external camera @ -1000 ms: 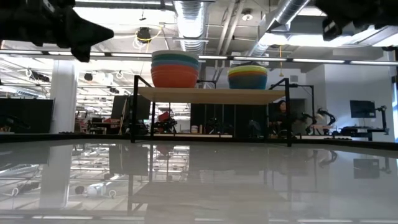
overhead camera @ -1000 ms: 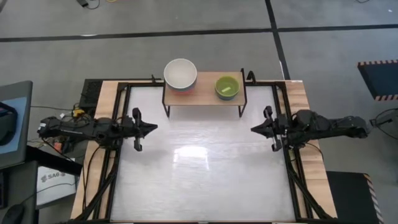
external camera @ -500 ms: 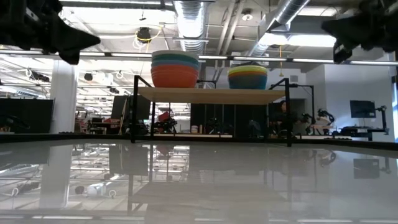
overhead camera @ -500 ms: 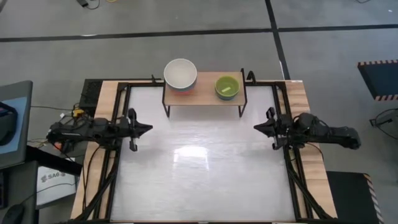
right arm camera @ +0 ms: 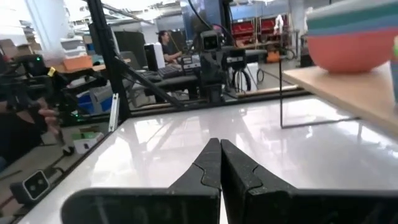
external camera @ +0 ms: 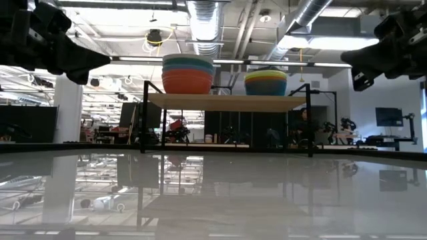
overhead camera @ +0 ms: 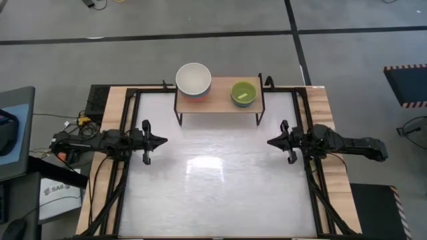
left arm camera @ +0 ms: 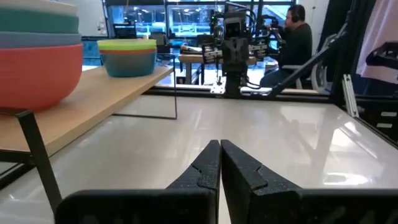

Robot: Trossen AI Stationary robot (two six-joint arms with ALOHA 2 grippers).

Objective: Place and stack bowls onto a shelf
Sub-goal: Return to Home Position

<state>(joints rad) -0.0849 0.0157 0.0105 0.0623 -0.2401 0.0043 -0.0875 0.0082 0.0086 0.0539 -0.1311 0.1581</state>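
Bowls (overhead camera: 193, 79): round plastic stacks | shelf (overhead camera: 219, 101): flat wood | left gripper (overhead camera: 164, 139), right gripper (overhead camera: 270, 142): closed

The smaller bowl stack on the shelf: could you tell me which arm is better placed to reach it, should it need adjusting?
Likely right: the smaller stack sits at the right end of the shelf, nearer the right gripper than the left gripper; both have shut, empty fingers.

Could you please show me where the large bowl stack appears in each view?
High view: large bowl stack at left end of shelf.
Low view: stack, shelf's left end.
Left wrist view: stack, shelf's near end.
Right wrist view: stack, shelf's far end.
Shared landmark: the shelf's wooden top.
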